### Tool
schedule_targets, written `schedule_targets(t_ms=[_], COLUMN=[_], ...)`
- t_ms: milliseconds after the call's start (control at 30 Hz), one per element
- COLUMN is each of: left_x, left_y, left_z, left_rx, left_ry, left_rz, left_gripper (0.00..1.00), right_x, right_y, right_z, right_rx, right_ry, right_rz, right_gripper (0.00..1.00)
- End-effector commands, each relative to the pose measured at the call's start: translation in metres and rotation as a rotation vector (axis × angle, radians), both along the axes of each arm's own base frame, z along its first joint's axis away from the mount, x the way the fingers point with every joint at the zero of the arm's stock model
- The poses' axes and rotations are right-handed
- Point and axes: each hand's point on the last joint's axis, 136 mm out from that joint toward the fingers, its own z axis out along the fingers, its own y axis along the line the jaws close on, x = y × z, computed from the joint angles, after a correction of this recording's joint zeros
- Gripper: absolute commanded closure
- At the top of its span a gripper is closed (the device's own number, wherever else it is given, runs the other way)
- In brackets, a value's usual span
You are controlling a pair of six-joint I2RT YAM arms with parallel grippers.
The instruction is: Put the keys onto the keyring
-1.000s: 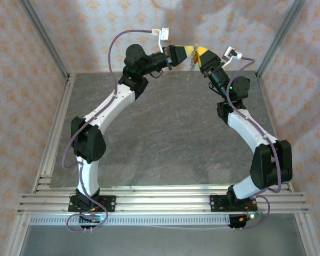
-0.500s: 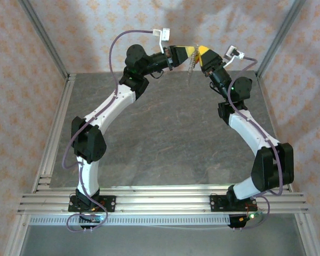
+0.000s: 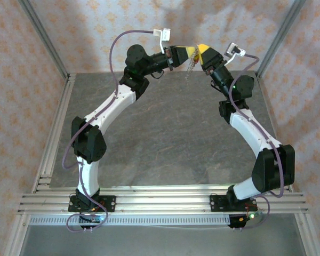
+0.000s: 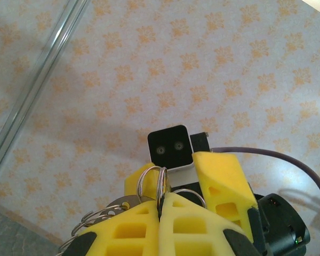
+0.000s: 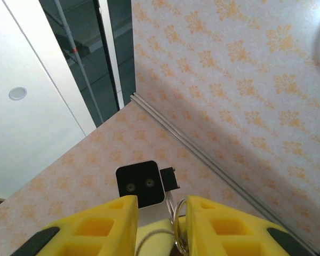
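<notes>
The left pincer (image 4: 160,201) was shut tight, its two yellow fingertips pressed together on the keyring (image 4: 160,184), whose thin silvery loops stood up out of the seam between them. From the overhead camera the left pincer (image 3: 187,52) was raised high above the far part of the grey bench (image 3: 165,128), and the beaded chain (image 3: 190,68) hung straight down just below it, clear of the bench. The right pincer (image 3: 203,51) faced the left pincer tip to tip, touching or nearly so. Its jaws stood partly open, one yellow finger (image 4: 220,178) on each side of the ring wire. In its own wrist view the right pincer (image 5: 160,207) had the ring wire against the inner face of one finger; whether it gripped anything could not be told
</notes>
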Motion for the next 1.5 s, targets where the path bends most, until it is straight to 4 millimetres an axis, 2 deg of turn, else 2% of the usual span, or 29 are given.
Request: schedule_targets(t_ms=[0, 167, 300, 433, 567, 667, 767, 833, 1000, 1167, 1200, 1367, 1467], left_x=[-0.012, -0.013, -0.014, -0.014, -0.015, -0.014, -0.015, -0.014, -0.013, -0.010, -0.010, -0.009, -0.007], left_y=[-0.004, -0.005, -0.006, -0.005, -0.005, -0.006, -0.006, -0.006, -0.006, -0.006, -0.006, -0.002, 0.003], left_z=[0.014, 0.014, 0.014, 0.016, 0.016, 0.015, 0.015, 0.015, 0.014, 0.012, 0.012, 0.011, 0.012], left_rx=[-0.007, -0.003, -0.003, -0.002, 0.000, 0.000, 0.001, 0.001, 0.006, 0.015, 0.018, 0.034, 0.034], left_ry=[-0.059, -0.062, -0.064, -0.067, -0.068, -0.068, -0.068, -0.068, -0.064, -0.054, -0.053, -0.050, -0.051], left_rz=[-0.025, -0.027, -0.027, -0.026, -0.027, -0.028, -0.027, -0.024, -0.019, 0.000, 0.003, 0.030, 0.047], left_gripper=[1.00, 1.00, 1.00, 1.00, 1.00, 1.00, 1.00, 1.00, 1.00, 1.00, 0.99, 0.75, 0.66], right_x=[-0.009, -0.004, -0.002, -0.001, 0.000, 0.001, 0.000, -0.001, -0.003, -0.005, -0.005, -0.002, 0.001], right_y=[0.006, 0.010, 0.011, 0.012, 0.012, 0.013, 0.015, 0.015, 0.013, 0.012, 0.012, 0.009, 0.006], right_z=[0.019, 0.013, 0.006, -0.001, -0.007, -0.010, -0.011, -0.013, -0.017, -0.013, -0.012, -0.013, -0.015], right_rx=[-0.023, -0.044, -0.052, -0.062, -0.068, -0.077, -0.086, -0.093, -0.112, -0.117, -0.117, -0.129, -0.133], right_ry=[-0.072, -0.049, -0.030, -0.016, 0.001, 0.010, 0.012, 0.012, 0.018, 0.007, 0.005, 0.011, 0.021], right_rz=[0.020, 0.030, 0.029, 0.031, 0.031, 0.034, 0.040, 0.041, 0.024, 0.011, 0.007, -0.009, -0.017], right_gripper=[0.71, 0.75, 0.86, 0.91, 0.85, 0.94, 0.94, 1.00, 1.00, 1.00, 1.00, 1.00, 1.00])
